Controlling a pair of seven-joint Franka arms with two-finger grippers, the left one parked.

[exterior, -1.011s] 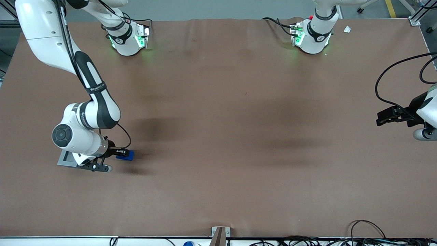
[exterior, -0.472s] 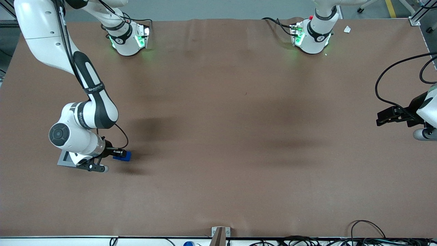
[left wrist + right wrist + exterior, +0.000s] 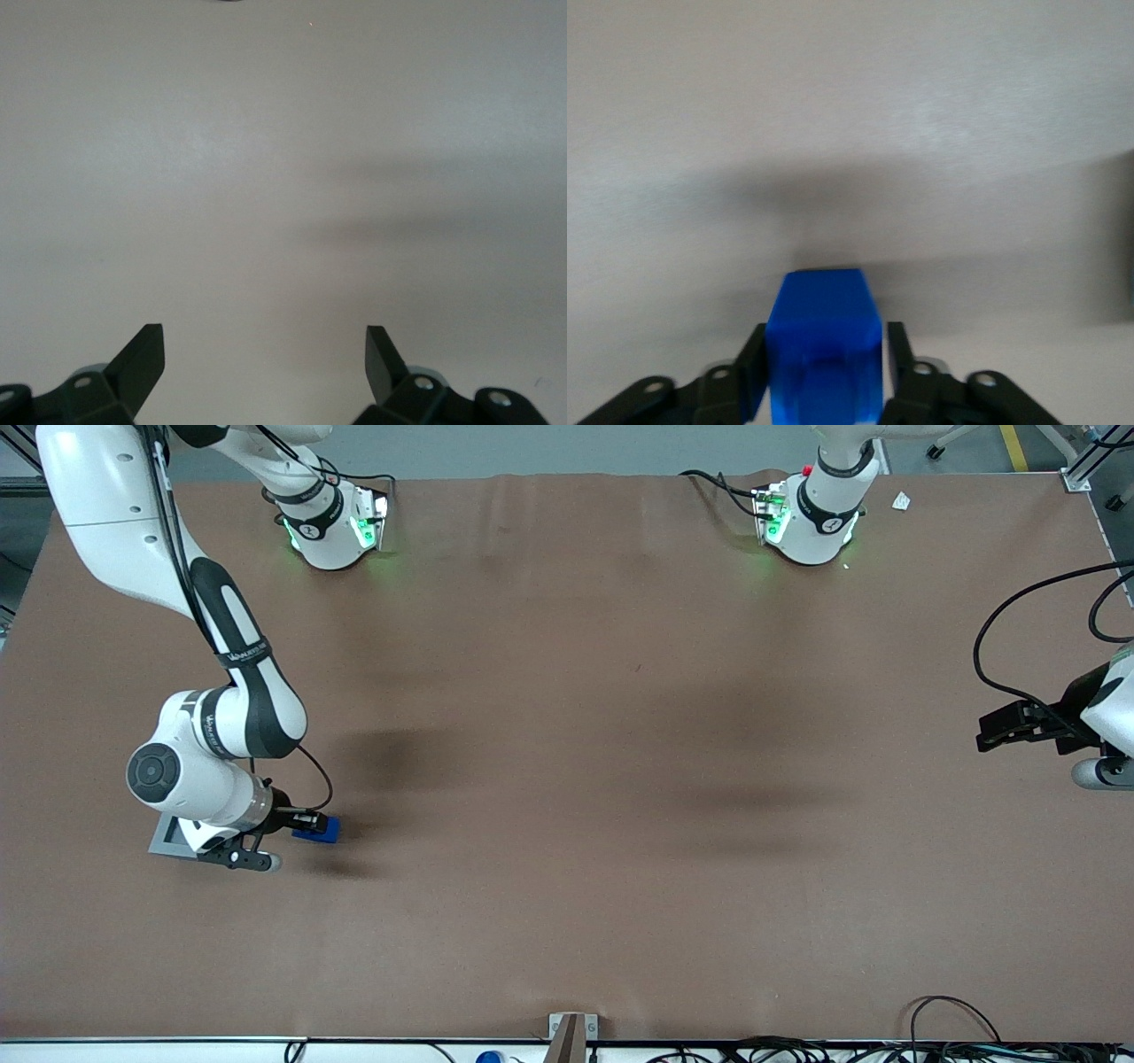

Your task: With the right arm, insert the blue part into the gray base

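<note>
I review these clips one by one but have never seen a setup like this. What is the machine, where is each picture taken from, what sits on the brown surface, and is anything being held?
The machine is a pair of white robot arms bolted to a table with a brown cover. One picture looks down on the table from the front. The other two come from cameras on the arms' wrists, looking out past the black fingers.

The right arm does the work. Its gripper is low over the table, toward the working arm's end, and its fingers are opening at the sides of the blue part, a small bright blue block. The wrist camera shows that block between them.

The gray base, partly hidden under the arm's wrist, lies right beside the gripper. The blue part is not yet in it.
</note>
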